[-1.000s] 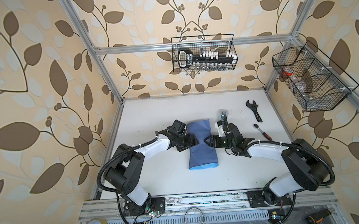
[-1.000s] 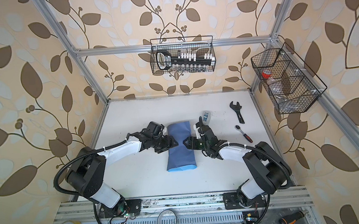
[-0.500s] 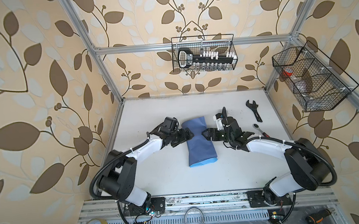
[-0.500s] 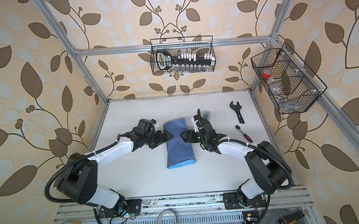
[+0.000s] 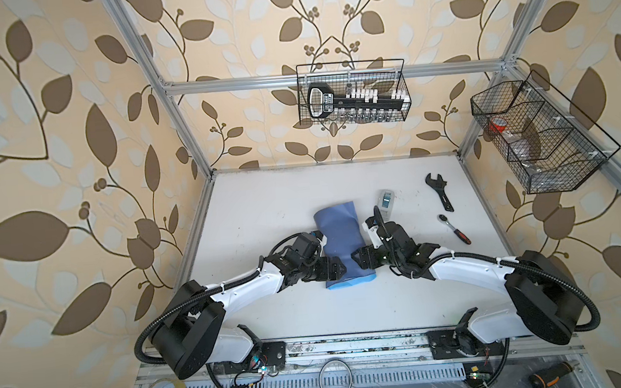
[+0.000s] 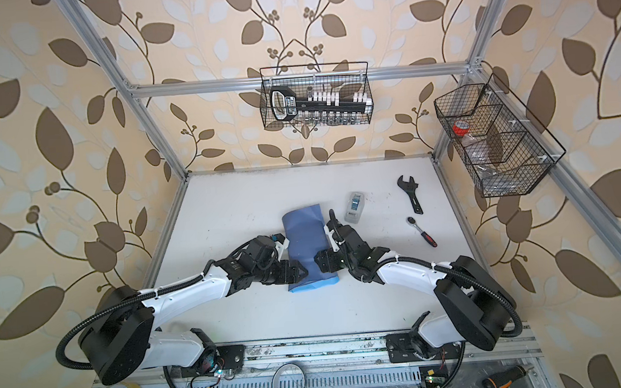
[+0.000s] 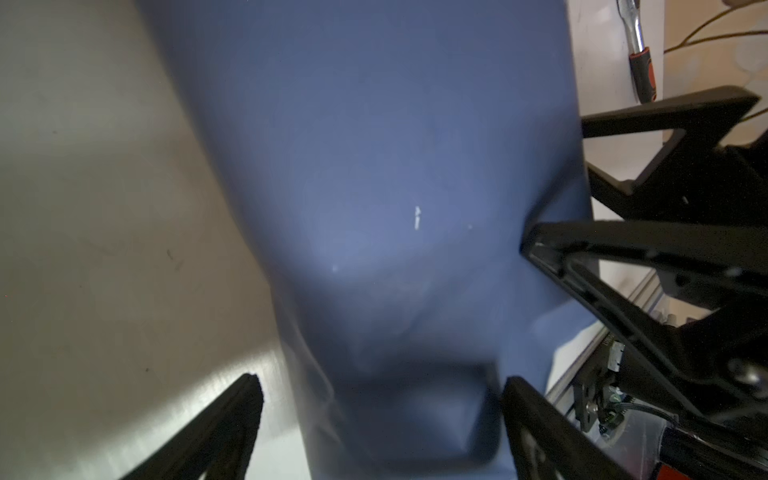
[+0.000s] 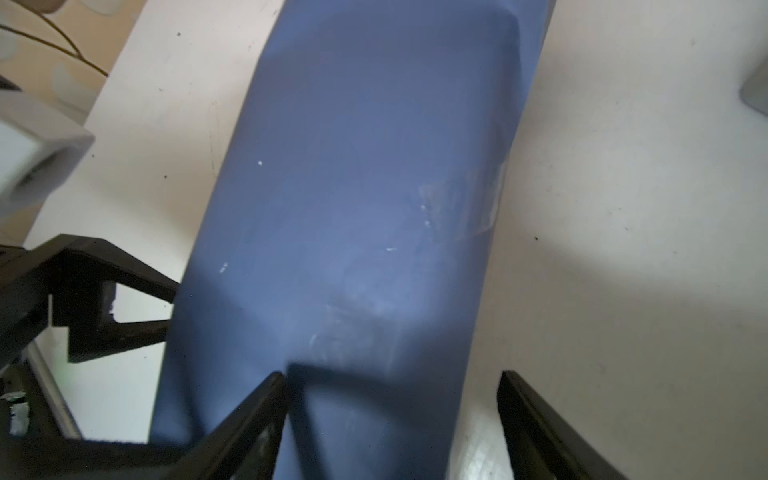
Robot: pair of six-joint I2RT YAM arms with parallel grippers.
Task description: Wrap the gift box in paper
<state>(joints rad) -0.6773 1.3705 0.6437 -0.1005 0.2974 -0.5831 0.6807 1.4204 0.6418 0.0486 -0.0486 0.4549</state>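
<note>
Now the paper (image 5: 339, 238) is lying about the middle of the desk (image 5: 264, 206), rolled into a long slate-blue tube that is running from the near edge toward the far edge. The gift box is sitting hidden inside it, and only a square bulge is showing in the wrist views. The left gripper (image 7: 380, 378) is standing at the tube's left side close to its near end, jaws apart with the tube between them, not pressed. The right gripper (image 8: 390, 374) is facing it from the right side, jaws also apart, one finger (image 8: 249, 419) lying over the paper. I am thinking the danger is in the next squeeze: the sheet is thin, so a push from both sides could be crumpling or tearing it, or shifting the box along the tube, and the clear tape strip (image 8: 469, 203) could be peeling. A tape dispenser (image 5: 386, 199) is lying just beside the tube's far end, toward the right edge, near the right arm's wrist. A wrench (image 5: 439, 192) and a ratchet (image 5: 454, 229) are lying farther right, apart from the work.
</note>
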